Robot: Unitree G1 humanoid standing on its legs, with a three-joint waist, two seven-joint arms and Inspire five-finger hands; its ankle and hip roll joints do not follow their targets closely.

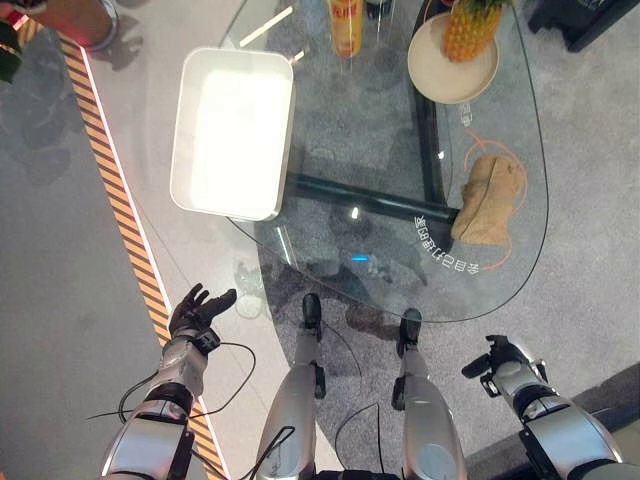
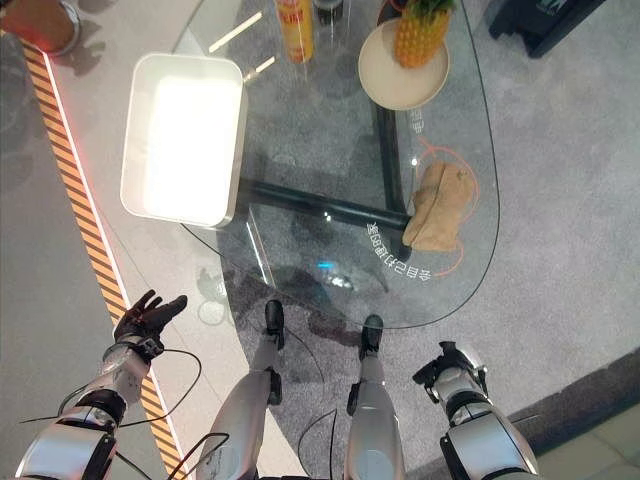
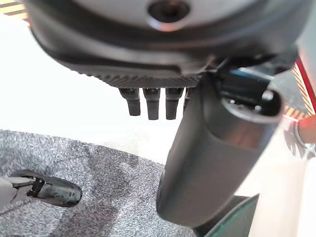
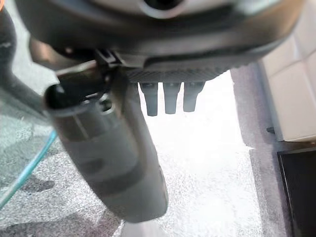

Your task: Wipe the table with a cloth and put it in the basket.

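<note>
Hanging low off the glass table's [image 1: 520, 250] near edge, both hands hold nothing: left hand [image 1: 197, 312] spread, right hand [image 1: 503, 362] relaxed. The cloth [image 1: 487, 198] lies crumpled near the right edge, the basket [image 1: 232, 130] overhanging the left edge.

Crumpled tan cloth [image 1: 488, 200] on glass table [image 1: 390, 150]

Showroom-like room: glass table [image 1: 400, 180], hazard-striped floor tape [image 1: 110, 190]

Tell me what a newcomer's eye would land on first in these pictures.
The bright white basket on the left edge of the glass table draws the eye first. Next comes the crumpled tan cloth on the table's right side, with a pineapple on a plate beyond it. The left hand and right hand hang open off the table's near edge, holding nothing.
</note>
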